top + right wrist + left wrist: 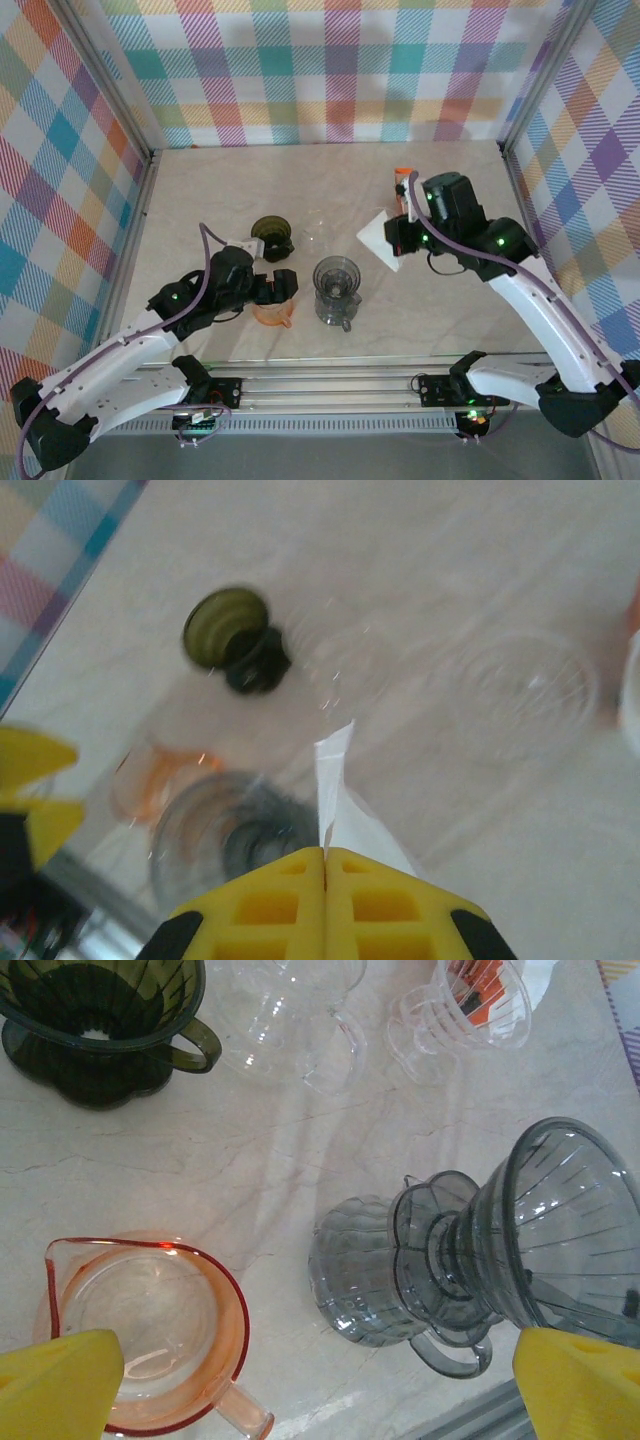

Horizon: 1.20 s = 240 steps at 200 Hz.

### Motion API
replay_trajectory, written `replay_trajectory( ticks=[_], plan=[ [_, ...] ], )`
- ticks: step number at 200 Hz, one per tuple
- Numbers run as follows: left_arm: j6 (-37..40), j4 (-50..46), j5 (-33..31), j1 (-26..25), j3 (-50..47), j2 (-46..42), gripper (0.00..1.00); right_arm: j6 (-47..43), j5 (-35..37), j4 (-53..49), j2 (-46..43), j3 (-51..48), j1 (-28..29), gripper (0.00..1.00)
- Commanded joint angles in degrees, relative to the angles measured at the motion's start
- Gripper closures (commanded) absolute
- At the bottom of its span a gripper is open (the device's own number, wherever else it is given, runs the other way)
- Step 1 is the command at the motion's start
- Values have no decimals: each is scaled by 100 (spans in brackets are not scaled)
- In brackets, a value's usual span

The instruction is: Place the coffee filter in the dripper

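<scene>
Right wrist view: we pinch the white coffee filter tight in our right gripper, so the paper sticks out past the shut jaws, ready to drop. The grey dripper sits left of them. Our left gripper is wide open and empty, with the dripper just to its right, maybe to steady it.

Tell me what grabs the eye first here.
The white coffee filter stands out first, pinched in the shut right gripper and held up right of centre. Next comes the smoky grey dripper mid-table, with the left gripper open wide over the orange jug beside it.
</scene>
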Motion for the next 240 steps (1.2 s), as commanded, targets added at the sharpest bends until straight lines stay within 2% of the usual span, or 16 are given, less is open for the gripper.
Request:
replay_trajectory(
  ticks=[1,40,84,182,240],
  plan=[
    [1,-352,18,-35,241,-145,0,158,-110,-1317,98,569,541,100],
    [61,-452,120,-37,313,-195,0,119,302,-2492,1000,1715,1405,100],
    [79,-487,176,-35,313,-295,0,-47,496,-3084,2149,2736,1568,100],
    [101,-392,327,-42,155,-421,0,-357,419,-3414,4063,4166,1805,100],
    [78,-364,357,-38,103,-431,0,-311,330,-2841,4437,4059,1871,100]
  ],
)
